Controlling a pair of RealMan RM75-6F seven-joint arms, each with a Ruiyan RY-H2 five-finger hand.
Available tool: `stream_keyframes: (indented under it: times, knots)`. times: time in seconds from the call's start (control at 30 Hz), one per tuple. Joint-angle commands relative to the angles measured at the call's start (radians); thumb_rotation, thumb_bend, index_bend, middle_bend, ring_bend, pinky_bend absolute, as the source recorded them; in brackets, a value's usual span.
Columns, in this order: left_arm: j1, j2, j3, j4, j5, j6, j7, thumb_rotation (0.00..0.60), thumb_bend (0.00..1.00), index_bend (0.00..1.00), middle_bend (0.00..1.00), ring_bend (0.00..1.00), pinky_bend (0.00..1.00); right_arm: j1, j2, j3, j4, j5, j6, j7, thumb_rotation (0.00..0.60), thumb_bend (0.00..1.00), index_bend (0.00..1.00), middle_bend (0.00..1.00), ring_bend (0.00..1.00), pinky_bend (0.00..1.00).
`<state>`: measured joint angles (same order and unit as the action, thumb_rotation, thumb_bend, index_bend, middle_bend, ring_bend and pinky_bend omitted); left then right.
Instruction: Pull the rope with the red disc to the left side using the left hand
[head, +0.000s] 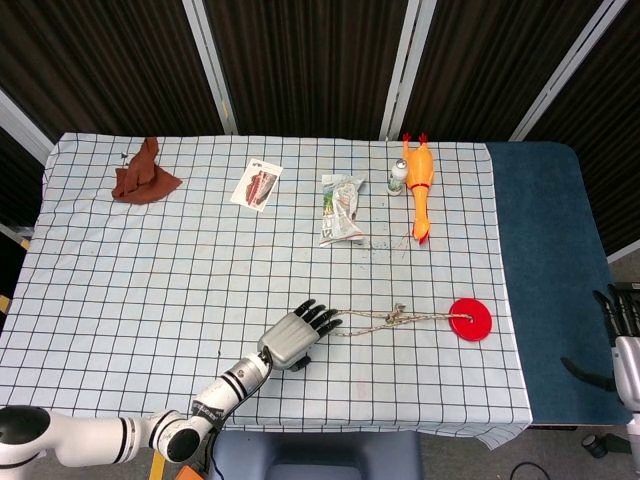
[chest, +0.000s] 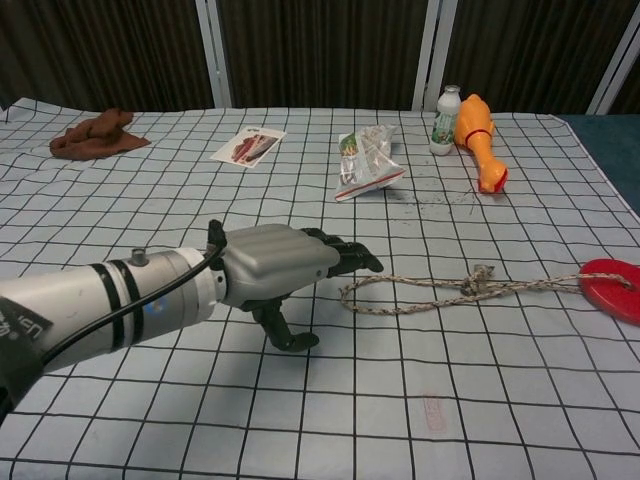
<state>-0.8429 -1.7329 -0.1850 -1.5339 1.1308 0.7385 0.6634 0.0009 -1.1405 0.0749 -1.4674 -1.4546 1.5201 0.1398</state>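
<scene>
A red disc (head: 470, 319) (chest: 612, 287) lies at the table's right, tied to a braided rope (head: 392, 319) (chest: 450, 290) that runs left and ends in a loop. My left hand (head: 298, 336) (chest: 285, 266) hovers at that loop's left end with its fingers stretched out toward it and its thumb hanging below; it holds nothing. Whether the fingertips touch the rope I cannot tell. My right hand (head: 626, 338) is far off at the right edge, beyond the cloth over the blue table top, fingers apart and empty.
On the checked cloth (head: 150, 270) lie a brown rag (head: 143, 175), a printed card (head: 257, 184), a crumpled plastic bag (head: 342, 208), a small white bottle (head: 398, 177) and an orange rubber chicken (head: 419, 187), all along the far side.
</scene>
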Motion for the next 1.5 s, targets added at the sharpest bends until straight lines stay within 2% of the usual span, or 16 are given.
stream_keyframes:
  times: [0.03, 0.33, 0.57, 0.8, 1.03, 1.23, 1.5]
  knots:
    - [-0.066, -0.012, -0.013, 0.016, -0.103, -0.026, 0.069, 0.600, 0.38, 0.02, 0.00, 0.00, 0.00, 0.000, -0.001, 0.000, 0.002, 0.004, -0.005, 0.003, 0.600, 0.25, 0.00, 0.00, 0.00, 0.00]
    - [-0.172, -0.004, 0.011, 0.031, -0.259, -0.034, 0.144, 0.600, 0.39, 0.03, 0.00, 0.00, 0.00, 0.004, -0.009, 0.008, 0.020, 0.011, -0.012, 0.016, 0.600, 0.25, 0.00, 0.00, 0.00, 0.00]
    - [-0.266, 0.022, 0.059, 0.015, -0.415, -0.029, 0.224, 0.600, 0.39, 0.03, 0.00, 0.00, 0.00, 0.005, -0.012, 0.017, 0.031, 0.015, -0.009, 0.026, 0.600, 0.25, 0.00, 0.00, 0.00, 0.00]
    - [-0.337, 0.052, 0.108, -0.024, -0.526, 0.016, 0.279, 0.600, 0.39, 0.04, 0.00, 0.00, 0.00, 0.006, -0.017, 0.019, 0.037, 0.018, -0.012, 0.028, 0.600, 0.25, 0.00, 0.00, 0.00, 0.00]
    - [-0.372, 0.070, 0.137, -0.055, -0.557, 0.057, 0.280, 0.600, 0.38, 0.19, 0.00, 0.00, 0.00, 0.007, -0.021, 0.019, 0.038, 0.016, -0.013, 0.027, 0.600, 0.25, 0.00, 0.00, 0.00, 0.00]
    - [-0.382, 0.068, 0.162, -0.063, -0.554, 0.077, 0.260, 0.600, 0.38, 0.24, 0.00, 0.00, 0.00, 0.005, -0.020, 0.018, 0.034, 0.013, -0.009, 0.020, 0.600, 0.25, 0.00, 0.00, 0.00, 0.00]
    - [-0.392, 0.078, 0.183, -0.073, -0.543, 0.088, 0.239, 0.600, 0.38, 0.38, 0.00, 0.00, 0.00, 0.007, -0.022, 0.018, 0.029, 0.014, -0.013, 0.010, 0.600, 0.25, 0.00, 0.00, 0.00, 0.00]
